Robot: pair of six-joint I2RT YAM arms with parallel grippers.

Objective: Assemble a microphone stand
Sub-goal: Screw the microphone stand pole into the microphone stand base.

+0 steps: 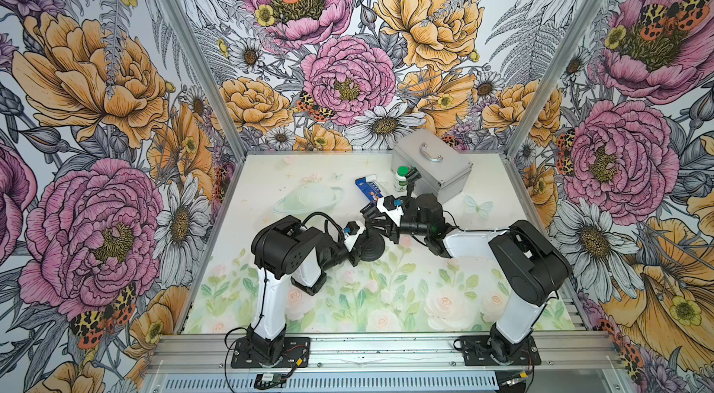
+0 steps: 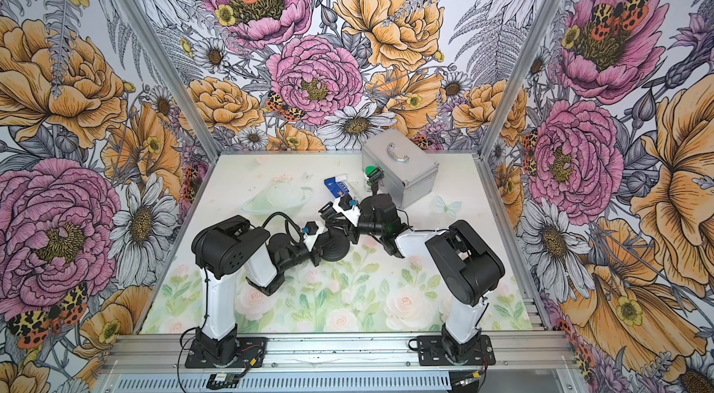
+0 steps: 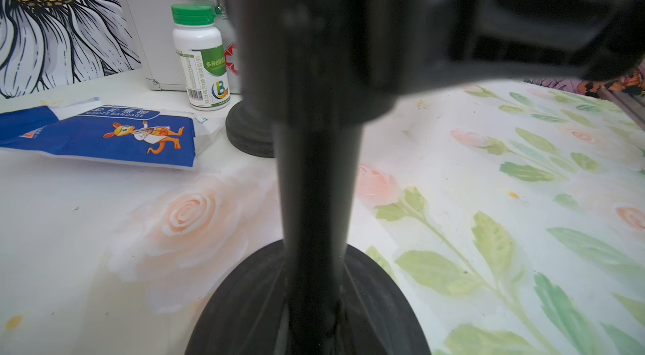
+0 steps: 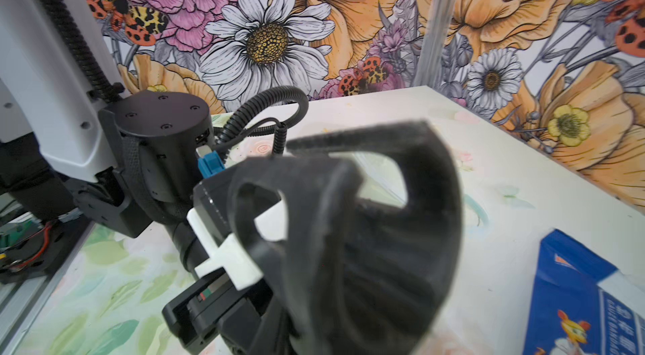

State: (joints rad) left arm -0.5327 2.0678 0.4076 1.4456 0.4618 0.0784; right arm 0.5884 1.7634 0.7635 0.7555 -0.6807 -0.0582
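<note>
A black stand pole (image 3: 316, 178) rises upright from its round ribbed base (image 1: 374, 247), which lies mid-table. My left gripper (image 1: 362, 251) is shut low on the pole just above the base; its fingers are out of sight in the left wrist view. My right gripper (image 1: 376, 219) reaches in from the right, above the base, and is shut on the thicker upper part of the pole (image 3: 314, 56). The blurred stand fills the right wrist view. A second black piece with a forked top (image 1: 413, 175) and a small round foot (image 3: 249, 133) stands beside the bottle.
A silver case (image 1: 432, 167) sits at the back right. A white bottle with a green cap (image 1: 402, 178) stands in front of it, and a blue bandage packet (image 1: 369, 188) lies to its left. Floral walls and metal posts enclose the table on three sides.
</note>
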